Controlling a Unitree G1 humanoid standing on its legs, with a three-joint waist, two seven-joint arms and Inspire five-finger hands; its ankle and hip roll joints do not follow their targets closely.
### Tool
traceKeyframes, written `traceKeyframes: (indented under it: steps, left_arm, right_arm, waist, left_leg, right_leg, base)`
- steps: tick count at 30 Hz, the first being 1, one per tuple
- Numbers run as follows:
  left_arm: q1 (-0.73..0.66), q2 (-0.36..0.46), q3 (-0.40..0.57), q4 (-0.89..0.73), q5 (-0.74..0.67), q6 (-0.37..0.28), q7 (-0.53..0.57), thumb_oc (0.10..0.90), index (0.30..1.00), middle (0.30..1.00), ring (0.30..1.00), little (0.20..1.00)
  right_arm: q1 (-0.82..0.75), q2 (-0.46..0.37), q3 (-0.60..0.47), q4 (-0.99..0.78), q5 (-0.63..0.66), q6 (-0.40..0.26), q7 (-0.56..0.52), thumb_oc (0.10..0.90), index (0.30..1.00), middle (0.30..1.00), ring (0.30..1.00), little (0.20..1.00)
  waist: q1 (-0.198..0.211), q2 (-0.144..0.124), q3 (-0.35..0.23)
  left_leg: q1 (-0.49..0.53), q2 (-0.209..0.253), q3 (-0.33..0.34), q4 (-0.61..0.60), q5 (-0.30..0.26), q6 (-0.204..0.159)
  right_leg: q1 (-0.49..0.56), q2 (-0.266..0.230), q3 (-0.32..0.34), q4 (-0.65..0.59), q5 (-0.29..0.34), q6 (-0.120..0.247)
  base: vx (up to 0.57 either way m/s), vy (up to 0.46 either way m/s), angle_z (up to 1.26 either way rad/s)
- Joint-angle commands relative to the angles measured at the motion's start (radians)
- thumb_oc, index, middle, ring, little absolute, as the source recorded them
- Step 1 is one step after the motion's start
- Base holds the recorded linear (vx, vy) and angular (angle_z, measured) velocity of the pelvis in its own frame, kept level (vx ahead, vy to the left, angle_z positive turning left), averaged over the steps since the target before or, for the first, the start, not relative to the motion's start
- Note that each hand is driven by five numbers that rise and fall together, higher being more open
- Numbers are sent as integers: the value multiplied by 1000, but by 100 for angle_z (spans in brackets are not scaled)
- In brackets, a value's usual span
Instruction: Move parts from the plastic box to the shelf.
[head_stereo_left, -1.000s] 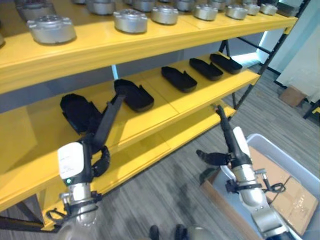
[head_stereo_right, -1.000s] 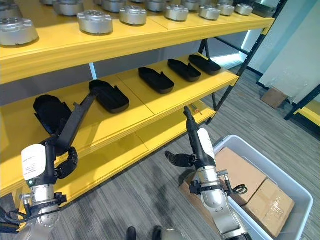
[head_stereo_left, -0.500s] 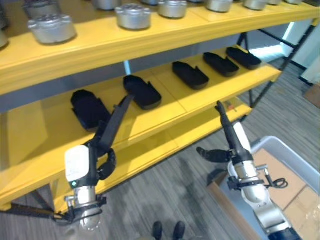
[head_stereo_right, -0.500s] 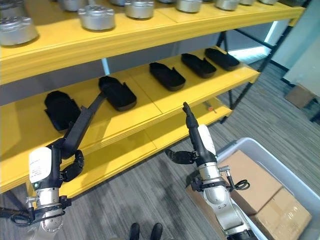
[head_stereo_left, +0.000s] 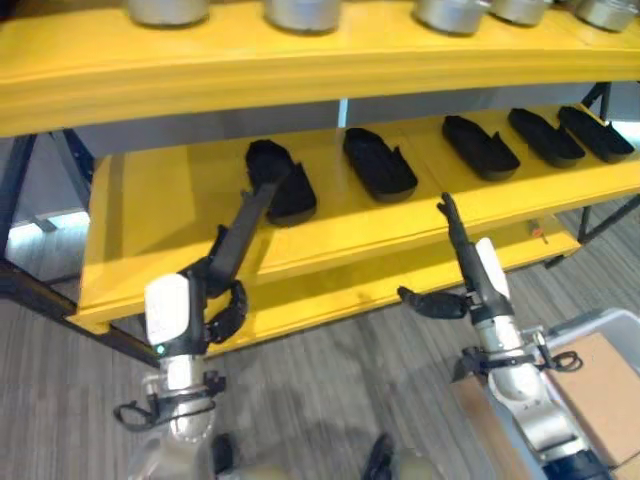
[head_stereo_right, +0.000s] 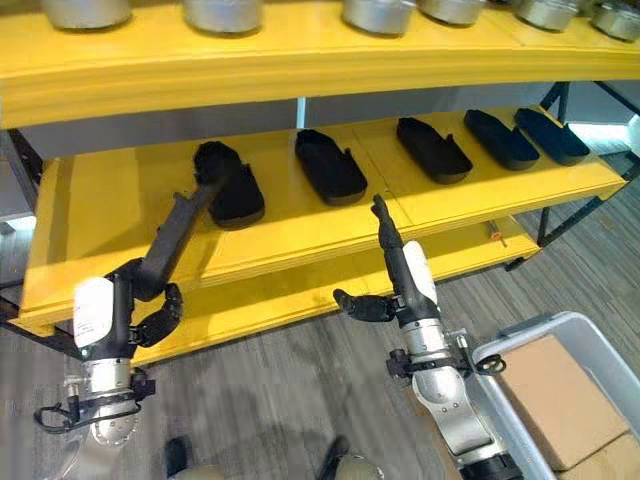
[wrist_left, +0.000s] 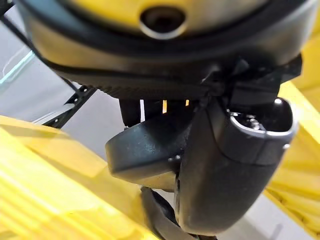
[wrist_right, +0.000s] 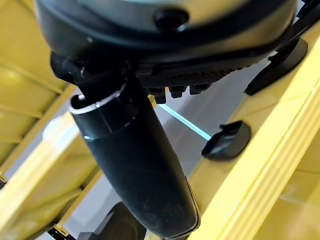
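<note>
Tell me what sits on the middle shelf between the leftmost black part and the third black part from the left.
One more black part lies between the leftmost black part and the third black part; bare yellow middle shelf separates them, clearest in the right eye view.

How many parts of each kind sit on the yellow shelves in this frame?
Black tray-shaped parts on the middle shelf: 5
Silver round metal parts on the top shelf, partly cut off by the frame edge: 6
Total: 11
</note>
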Motion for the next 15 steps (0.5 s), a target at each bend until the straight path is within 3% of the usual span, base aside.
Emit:
traceKeyframes:
  steps: [1,4,6,14,15]
  left_arm:
    - [-65,86,75,-152,-27,-77,69,400,300,300,300,300]
    - [-76,130,80,-164,-25,-90,71,400,300,300,300,300]
    - [-112,157,73,-164,-13,-88,89,400,300,300,300,300]
    - [-143,158,64,-168,11,-65,123,400,300,300,300,300]
    - [-151,161,60,-174,14,-56,130,400,300,300,300,300]
  right_arm:
    - [-47,19,-22,-84,41,-92,-32,900,1000,1000,1000,1000]
    - [-48,35,-25,-98,27,-90,-35,900,1000,1000,1000,1000]
    - [-64,47,-9,-107,-12,-79,-38,900,1000,1000,1000,1000]
    - [-76,53,12,-111,-11,-75,-21,900,1000,1000,1000,1000]
    - [-99,58,26,-117,-12,-69,-18,900,1000,1000,1000,1000]
  waist:
    - [23,-47,-100]
    - [40,-73,-71]
    - [54,-105,-42]
    - [61,-138,-35]
    - [70,-147,-23]
  left_leg:
    - [11,-44,-19,-87,84,31]
    - [-12,-108,-16,-40,24,55]
    - [-75,-160,-23,77,-50,75]
    - [-143,-193,-44,196,-128,100]
    - [-167,-210,-60,255,-174,125]
  right_leg:
    - [32,-45,80,-42,22,47]
    - [65,-107,75,-101,88,90]
    - [96,-152,57,-152,147,114]
    - [114,-186,41,-163,188,126]
    - [104,-208,49,-122,193,121]
  base:
    - [138,314,62]
    - [106,307,65]
    - [98,297,25]
    - [64,98,10]
    - [49,96,-1]
